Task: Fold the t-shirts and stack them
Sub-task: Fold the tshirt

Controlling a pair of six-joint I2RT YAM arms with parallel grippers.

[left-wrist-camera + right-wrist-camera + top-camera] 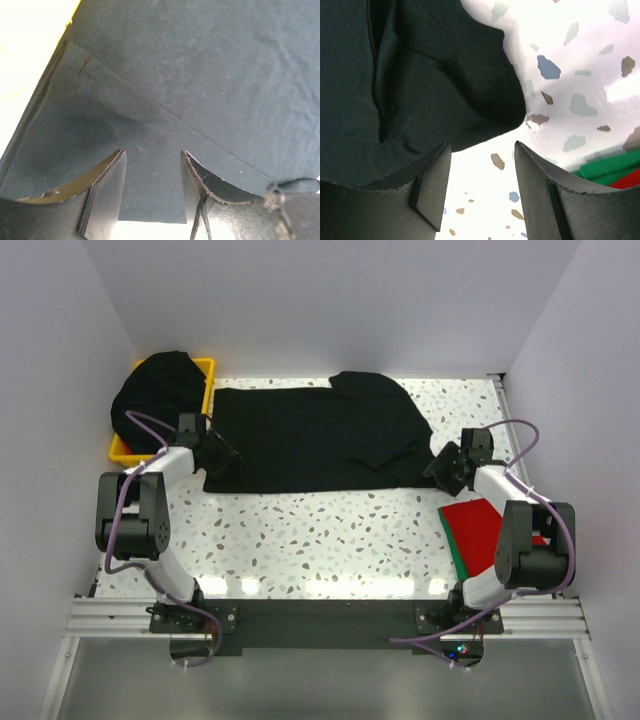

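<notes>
A black t-shirt lies spread and partly folded across the back of the table. My left gripper hovers at its left hem. In the left wrist view that gripper stands open, with dark cloth lying flat beneath the jaws and nothing pinched. At the shirt's right corner is my right gripper. The right wrist view shows it open over bare table, the cloth's edge just ahead and left. A folded red t-shirt lies at the right. More black shirts are heaped in the bin.
The yellow bin stands at the back left, close behind my left arm. A green edge shows under the red shirt and appears again in the right wrist view. White walls close in the table on three sides.
</notes>
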